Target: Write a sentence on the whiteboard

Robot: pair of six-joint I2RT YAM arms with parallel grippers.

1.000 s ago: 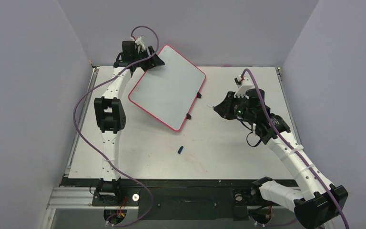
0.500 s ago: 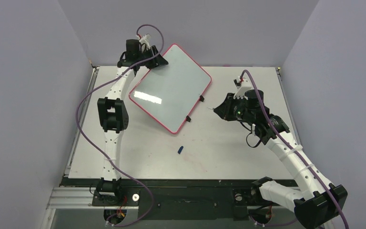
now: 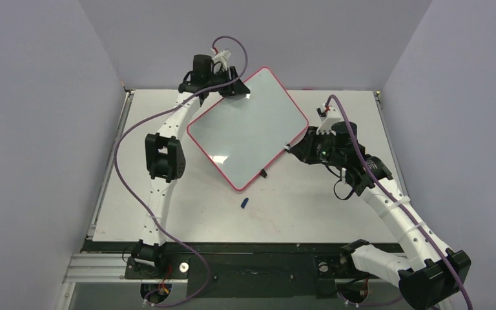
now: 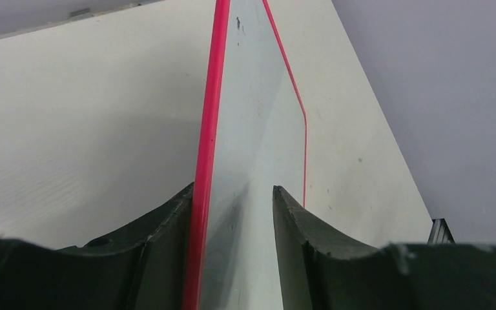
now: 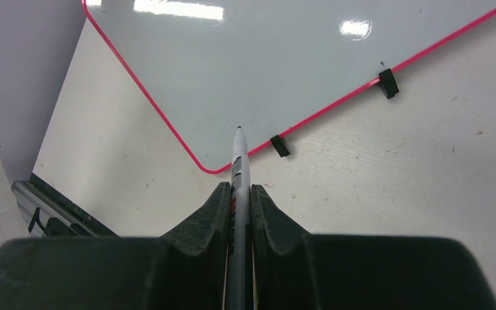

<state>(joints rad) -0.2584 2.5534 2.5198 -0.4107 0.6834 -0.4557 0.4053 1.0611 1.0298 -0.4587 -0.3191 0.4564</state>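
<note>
The whiteboard (image 3: 248, 129) is white with a red-pink rim and is held up tilted over the back of the table. My left gripper (image 3: 236, 87) is shut on its upper left edge. In the left wrist view, the board (image 4: 252, 129) runs edge-on between my fingers (image 4: 232, 188). Its face (image 5: 265, 58) is blank, so the sentence is not in view. My right gripper (image 3: 299, 146) is shut on a grey marker (image 5: 239, 155) just right of the board. The marker's tip points at the board, beside two black clips (image 5: 279, 146).
A small blue cap (image 3: 245, 202) lies on the white table (image 3: 310, 206), in front of the board's lowest corner. Grey walls close in on the left, back and right. Purple cables loop off both arms.
My left arm has swung the board to the right and turned it, bringing its clip edge up to the marker tip. The right arm has hardly moved.
</note>
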